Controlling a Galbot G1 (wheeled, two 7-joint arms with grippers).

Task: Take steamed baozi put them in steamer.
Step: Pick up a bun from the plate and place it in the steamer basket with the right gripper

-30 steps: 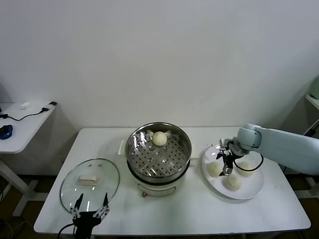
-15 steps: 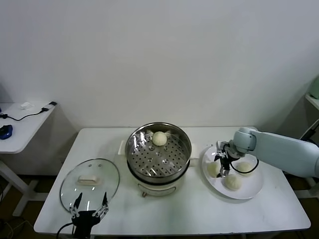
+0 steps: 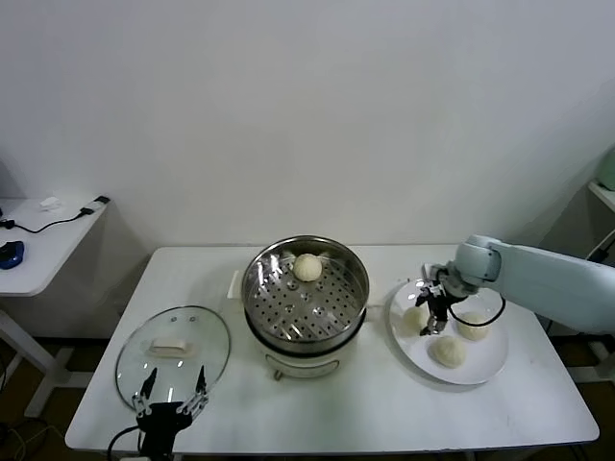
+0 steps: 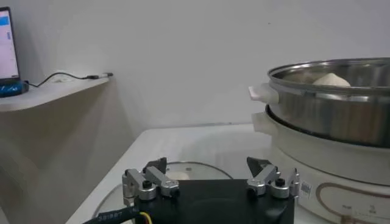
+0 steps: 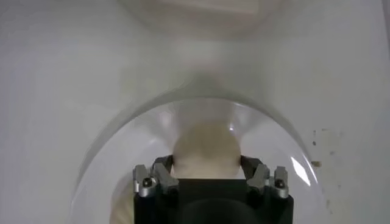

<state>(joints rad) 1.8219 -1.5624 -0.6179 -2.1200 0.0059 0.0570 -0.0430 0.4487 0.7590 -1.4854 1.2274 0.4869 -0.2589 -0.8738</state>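
We found the white table (image 3: 336,413) carrying everything, with the steamer (image 3: 306,288) at its middle on the cream electric pot (image 3: 300,357). One baozi (image 3: 307,267) already lay on the steamer's perforated floor, at the far side. To the steamer's right sat the white plate (image 3: 480,370) with three more baozi, and to its left the glass lid (image 3: 173,348) lay flat.

What mattered for the coming move was the plate bun nearest the steamer (image 3: 414,322). Our right gripper (image 3: 434,320) hung directly above it, pointing down. In the right wrist view that same bun (image 5: 204,149) sat squarely between the two fingertips (image 5: 163,165), which stood apart on either side of it, already pressing the dough as far as we could judge. The bun was a round dome with no long axis, so no wrist turn seemed needed; we judged that the fingers had closed on it and the lift was starting. The other two buns, one beyond the fingers to the right (image 3: 473,325) and one nearer the table's front edge (image 3: 448,351), lay just beside it.

The right arm reached in from the right side, forearm roughly level, wrist bent downward over the plate's left half.

Our left gripper (image 3: 171,410) waited at the table's front edge by the glass lid, fingers spread and empty, well apart from every bun.
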